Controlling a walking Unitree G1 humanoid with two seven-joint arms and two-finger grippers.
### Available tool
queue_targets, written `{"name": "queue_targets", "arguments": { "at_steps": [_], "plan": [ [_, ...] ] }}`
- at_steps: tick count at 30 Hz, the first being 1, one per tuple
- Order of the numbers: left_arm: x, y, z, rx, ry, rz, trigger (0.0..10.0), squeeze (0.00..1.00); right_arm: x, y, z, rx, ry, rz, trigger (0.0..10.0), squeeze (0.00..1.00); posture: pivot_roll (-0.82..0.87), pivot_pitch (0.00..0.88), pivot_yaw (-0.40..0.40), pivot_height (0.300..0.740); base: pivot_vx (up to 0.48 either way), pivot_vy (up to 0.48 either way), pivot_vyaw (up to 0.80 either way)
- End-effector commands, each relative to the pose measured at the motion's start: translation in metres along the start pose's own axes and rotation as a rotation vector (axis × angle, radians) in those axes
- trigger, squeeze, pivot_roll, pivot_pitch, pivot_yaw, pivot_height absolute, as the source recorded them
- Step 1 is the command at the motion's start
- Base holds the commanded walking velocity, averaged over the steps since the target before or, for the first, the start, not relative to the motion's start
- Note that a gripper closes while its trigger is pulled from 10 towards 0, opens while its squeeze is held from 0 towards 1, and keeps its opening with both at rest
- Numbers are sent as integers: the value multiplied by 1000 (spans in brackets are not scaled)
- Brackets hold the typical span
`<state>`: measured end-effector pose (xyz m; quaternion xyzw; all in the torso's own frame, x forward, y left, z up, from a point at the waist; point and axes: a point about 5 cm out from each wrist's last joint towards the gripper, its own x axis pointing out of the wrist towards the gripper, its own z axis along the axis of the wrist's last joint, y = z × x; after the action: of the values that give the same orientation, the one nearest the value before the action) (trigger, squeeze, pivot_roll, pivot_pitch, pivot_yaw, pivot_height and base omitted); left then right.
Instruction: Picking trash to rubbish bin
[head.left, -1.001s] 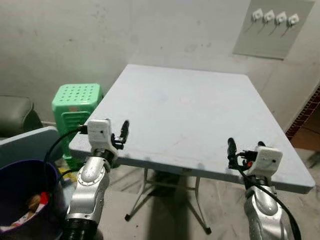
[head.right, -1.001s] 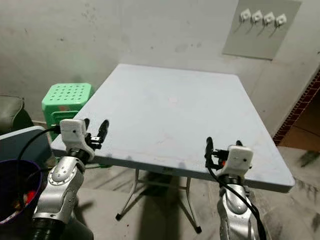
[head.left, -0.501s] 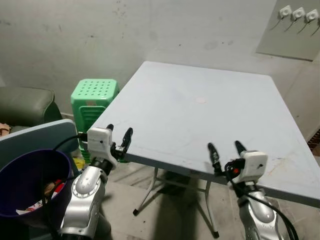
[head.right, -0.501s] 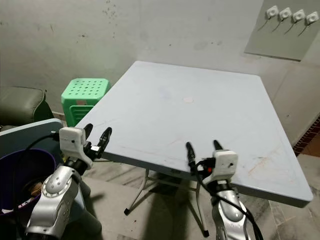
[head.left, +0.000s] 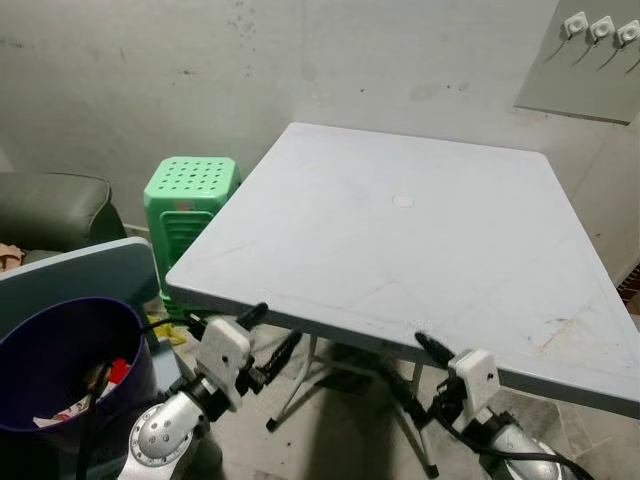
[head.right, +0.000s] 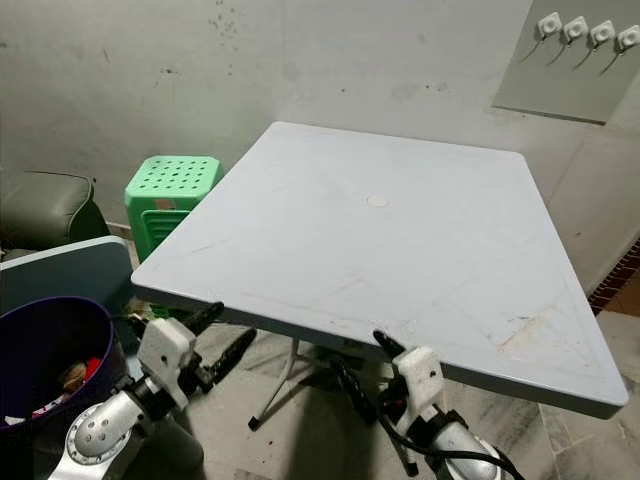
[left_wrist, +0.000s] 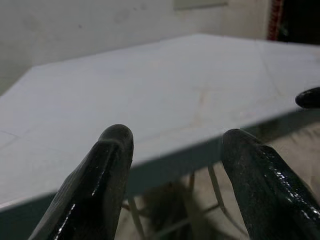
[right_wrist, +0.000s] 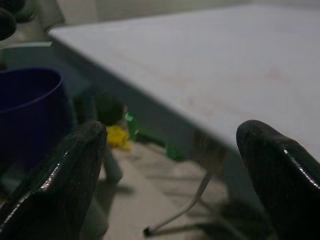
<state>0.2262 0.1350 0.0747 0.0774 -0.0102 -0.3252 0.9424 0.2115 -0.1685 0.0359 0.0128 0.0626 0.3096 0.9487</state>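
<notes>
The grey worktop (head.left: 420, 235) stands before me against a stained wall, its near edge just above both my grippers. My purple rubbish bin (head.left: 60, 365) sits on a grey-blue chair at my left, trash (head.left: 112, 372) already lying inside, just beside my left gripper (head.left: 268, 340). That gripper is spread wide and holds nothing. My right gripper (head.left: 408, 370) is likewise spread and bare. A green stool (head.left: 188, 190) stands beyond the bin, beside a dark sofa (head.left: 50, 210)
</notes>
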Motion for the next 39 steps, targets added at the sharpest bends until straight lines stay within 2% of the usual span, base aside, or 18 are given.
{"name": "queue_targets", "arguments": {
  "at_steps": [1,3,4,5,6,15,17,21,22,29,31,32,36,39],
  "plan": [
    [-4,-3,-12,35,47,-29,10000,0,-3,-1,-11,-14,60,26,10000,0,68,0,-40,740,0,0,0],
    [-4,-3,-15,32,60,-28,10000,0,-4,-1,-14,-16,79,25,10000,0,68,0,-40,740,0,0,0],
    [-6,-4,-26,25,101,-24,10000,0,-5,-2,-25,-15,135,12,10000,0,68,0,-41,740,0,0,0],
    [-6,-4,-26,25,101,-24,10000,0,-5,-2,-25,-15,135,12,10000,0,68,0,-41,740,0,0,0],
    [-8,-5,-35,22,141,-19,10000,0,-7,-3,-33,-9,178,3,10000,0,67,0,-41,740,0,0,0],
    [-11,-6,-71,-17,281,65,10000,0,-12,-13,-58,32,281,-98,10000,0,59,0,-33,740,0,0,0],
    [-10,-7,-89,-34,359,107,10000,0,-15,-18,-71,65,346,-176,10000,0,56,0,-34,740,0,0,0],
    [-8,-8,-104,-48,454,148,10000,0,-24,-22,-85,86,423,-279,10000,0,60,0,-36,740,0,0,0],
    [-9,-7,-111,-111,494,174,10000,0,-28,-23,-91,125,448,-326,10000,0,60,0,-36,740,0,0,0],
    [-10,-7,-118,-125,551,223,10000,0,-38,-19,-104,160,521,-402,10000,0,53,0,-28,740,0,0,0],
    [-17,-7,-128,-146,622,273,10000,0,-42,-17,-111,194,552,-462,10000,0,46,0,-21,740,0,0,0],
    [-17,-7,-128,-146,622,273,10000,0,-42,-17,-111,194,552,-462,10000,0,46,0,-21,740,0,0,0],
    [-34,-7,-143,-278,735,408,10000,0,-51,-15,-120,261,601,-554,10000,0,42,0,-14,740,0,0,0],
    [-46,-10,-150,-289,792,428,10000,0,-60,-12,-126,273,652,-600,10000,0,36,0,-7,740,0,0,0]
  ]
}}
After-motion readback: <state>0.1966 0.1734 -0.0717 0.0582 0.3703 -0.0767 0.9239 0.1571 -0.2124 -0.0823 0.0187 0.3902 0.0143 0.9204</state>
